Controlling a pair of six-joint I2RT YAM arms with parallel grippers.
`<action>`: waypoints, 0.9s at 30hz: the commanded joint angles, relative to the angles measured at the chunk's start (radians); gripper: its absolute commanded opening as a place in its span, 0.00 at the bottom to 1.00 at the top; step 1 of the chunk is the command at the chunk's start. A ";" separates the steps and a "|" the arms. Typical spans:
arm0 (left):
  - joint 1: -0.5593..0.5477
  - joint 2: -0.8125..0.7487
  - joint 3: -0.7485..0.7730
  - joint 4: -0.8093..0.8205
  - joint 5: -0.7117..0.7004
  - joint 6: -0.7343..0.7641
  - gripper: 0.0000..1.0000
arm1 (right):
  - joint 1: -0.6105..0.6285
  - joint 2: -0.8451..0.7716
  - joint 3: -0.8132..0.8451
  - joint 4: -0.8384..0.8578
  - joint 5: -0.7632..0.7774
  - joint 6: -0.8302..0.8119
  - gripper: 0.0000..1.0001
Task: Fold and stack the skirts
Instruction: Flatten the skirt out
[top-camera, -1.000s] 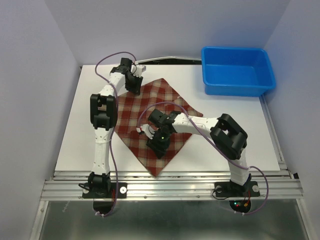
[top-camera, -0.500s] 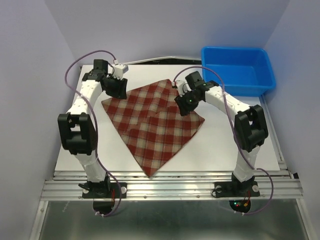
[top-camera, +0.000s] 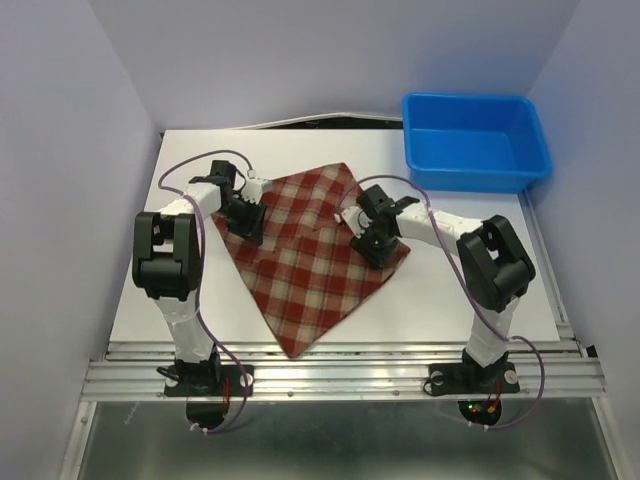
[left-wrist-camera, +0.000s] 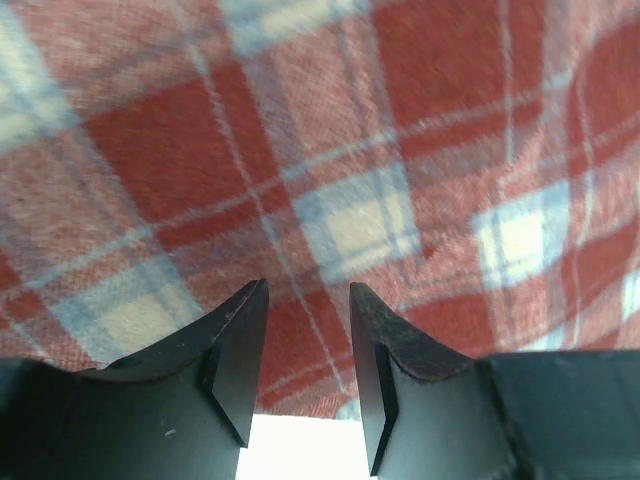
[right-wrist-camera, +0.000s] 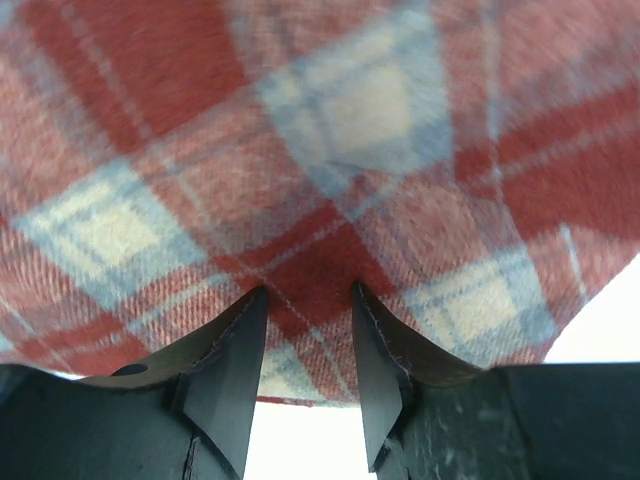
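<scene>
One plaid skirt (top-camera: 305, 265) in red, dark red and cream lies flat on the white table (top-camera: 150, 290), turned like a diamond. My left gripper (top-camera: 247, 217) is low over its left edge. In the left wrist view the left gripper (left-wrist-camera: 308, 292) is open, with plaid cloth (left-wrist-camera: 330, 170) showing between and beyond the fingers and its hem crossing the gap. My right gripper (top-camera: 373, 240) is low over the skirt's right corner. In the right wrist view the right gripper (right-wrist-camera: 308, 290) is open over the cloth (right-wrist-camera: 340, 130), the hem between the fingers.
A blue plastic bin (top-camera: 475, 142) stands at the back right corner, with nothing visible in it. Bare white table lies left and right of the skirt. Grey walls close in the left, back and right sides.
The left gripper has come nearer over the skirt's left edge, and the right gripper has moved back and right from the skirt's middle to its right corner. The skirt has shifted slightly on the table.
</scene>
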 joint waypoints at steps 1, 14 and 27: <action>0.004 0.006 0.046 0.025 0.008 0.015 0.49 | 0.133 0.000 -0.123 -0.124 -0.069 0.008 0.44; -0.002 -0.001 -0.060 -0.096 0.135 0.162 0.37 | 0.344 -0.138 -0.026 -0.304 -0.358 0.019 0.48; 0.064 -0.016 0.497 -0.205 0.168 0.389 0.60 | -0.060 -0.025 0.455 -0.083 -0.089 0.057 0.61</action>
